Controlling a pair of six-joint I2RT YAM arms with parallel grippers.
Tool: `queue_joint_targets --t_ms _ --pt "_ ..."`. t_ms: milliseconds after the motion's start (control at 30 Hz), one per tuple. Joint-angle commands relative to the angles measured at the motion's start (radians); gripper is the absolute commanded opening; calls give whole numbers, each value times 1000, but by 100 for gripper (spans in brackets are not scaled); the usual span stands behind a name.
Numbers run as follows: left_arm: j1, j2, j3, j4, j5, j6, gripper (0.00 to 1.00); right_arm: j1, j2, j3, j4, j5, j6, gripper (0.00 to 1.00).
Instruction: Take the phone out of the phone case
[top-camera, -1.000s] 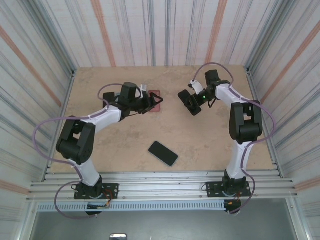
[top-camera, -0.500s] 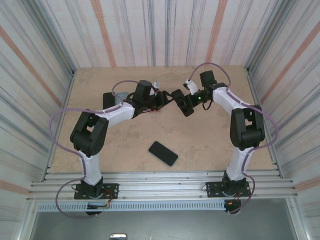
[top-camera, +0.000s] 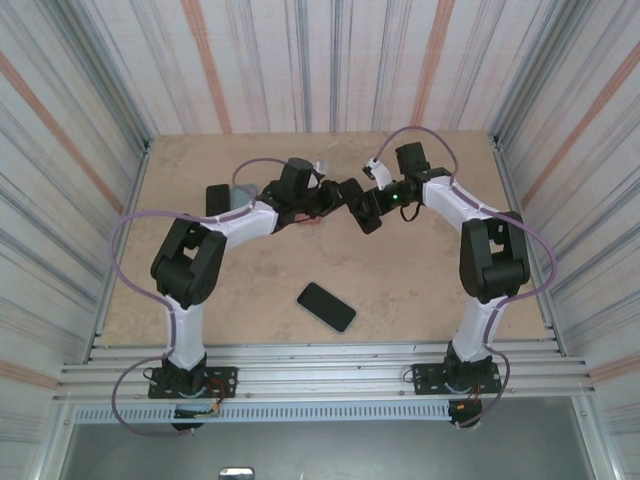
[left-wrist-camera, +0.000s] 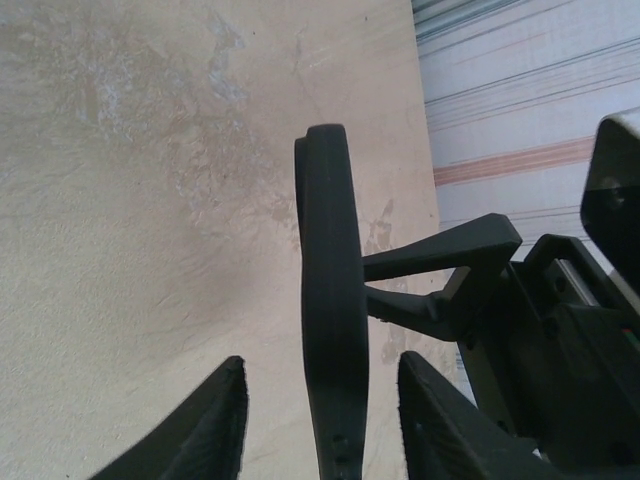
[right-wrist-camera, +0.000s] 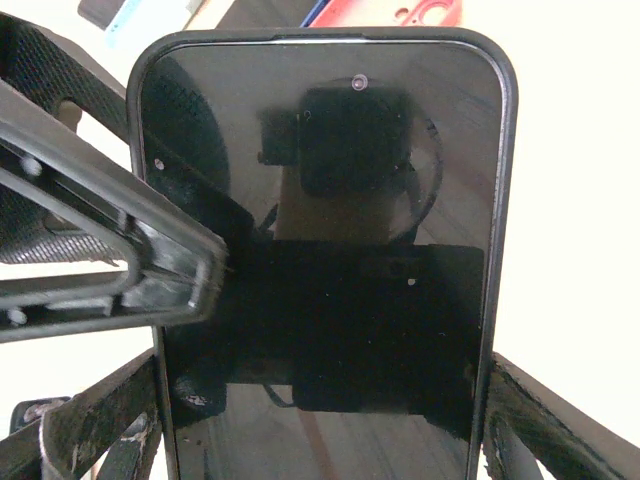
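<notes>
- Both arms meet over the far middle of your tan wooden table top (top-camera: 430, 290). Striped corrugated walls (top-camera: 565, 130) close it in on the left, back and right. The table's far edge lies near the grippers.
- Room to move: bare board shows to the right of the right arm and across most of the near half.
- On the near half lies a black flat rectangular slab (top-camera: 326, 306), set diagonally and well apart from both grippers. It may be a phone or an empty case; the top view is too coarse to tell.
- At the far left, a black rectangular piece (top-camera: 217, 198) lies just beside a pale blue one (top-camera: 240, 194).
- Right gripper (right-wrist-camera: 320, 400): its fingers are clamped on the long edges of the black glossy phone (right-wrist-camera: 320, 250). The phone is held up off the table with its screen facing the right wrist camera.
- Container: the red plastic case lies on the table, and the held phone is outside it.
- Left gripper (left-wrist-camera: 322, 365): its fingers are apart and straddle the phone edge-on, one on each face. The left wrist view shows a gap on both sides.
- On the table beyond the held phone lies a red plastic case with cut-outs (right-wrist-camera: 430, 12).
</notes>
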Motion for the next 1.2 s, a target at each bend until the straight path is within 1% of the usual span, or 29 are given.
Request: queue_joint_targets --t_ms 0,333,433,500,567,633,767,933,1033,1167 --pt "-6 20 43 3 9 4 38 11 -46 5 31 -46 32 54" --pt "-8 25 50 6 22 -6 20 18 -43 4 45 -56 44 54" --pt "-7 23 53 11 27 -11 16 20 -42 4 49 -57 46 57" --pt "-6 20 54 18 33 -12 11 19 -40 1 52 -58 46 60" --pt "-6 15 55 18 38 -12 10 20 -42 -6 66 -55 53 66" --pt "-4 6 57 19 43 -12 9 18 -47 -19 80 -61 58 75" --pt "11 -15 47 28 55 -18 9 8 -56 -30 88 -79 77 84" --pt "32 -55 40 31 73 -17 8 -6 -111 -88 137 -72 100 90" --pt "45 -90 29 39 84 -19 9 -27 -149 -126 166 -87 145 90" --pt "68 -150 -5 59 91 -25 9 -67 -233 -240 285 -119 263 88"
